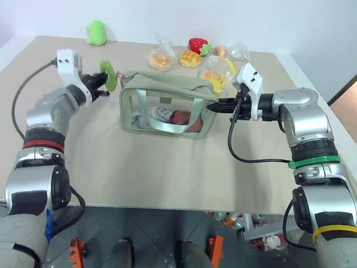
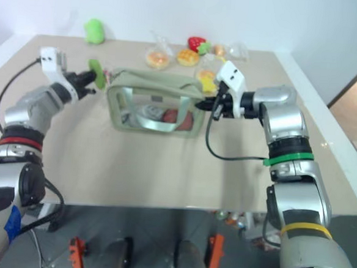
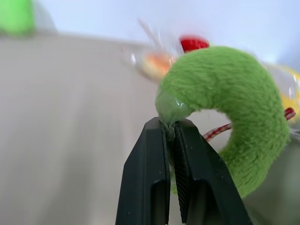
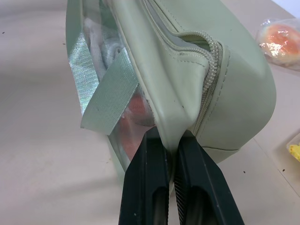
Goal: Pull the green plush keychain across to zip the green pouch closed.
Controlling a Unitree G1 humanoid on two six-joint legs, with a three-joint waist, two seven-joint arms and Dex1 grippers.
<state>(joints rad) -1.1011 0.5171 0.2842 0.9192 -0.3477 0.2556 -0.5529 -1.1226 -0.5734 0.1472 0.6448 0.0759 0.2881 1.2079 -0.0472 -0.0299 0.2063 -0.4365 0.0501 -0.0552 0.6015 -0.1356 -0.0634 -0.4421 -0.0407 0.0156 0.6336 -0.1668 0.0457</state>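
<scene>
Keychain (image 3: 225, 108) sat pinched in the left gripper (image 1: 102, 81) at the pouch's (image 1: 168, 102) left end, ready to pull, while the right gripper (image 1: 220, 105) clamped the opposite end, bracing it.

Your left arm reaches forward on the left, its wrist raised, and your left gripper (image 1: 104, 80) has its two black fingers (image 3: 150, 178) pressed together, pinching. Your right arm bends inward from the right, forearm crossing leftward, and your right gripper (image 1: 216, 105) is also clamped, fingertips (image 4: 152, 164) together, angled slightly downward.
</scene>
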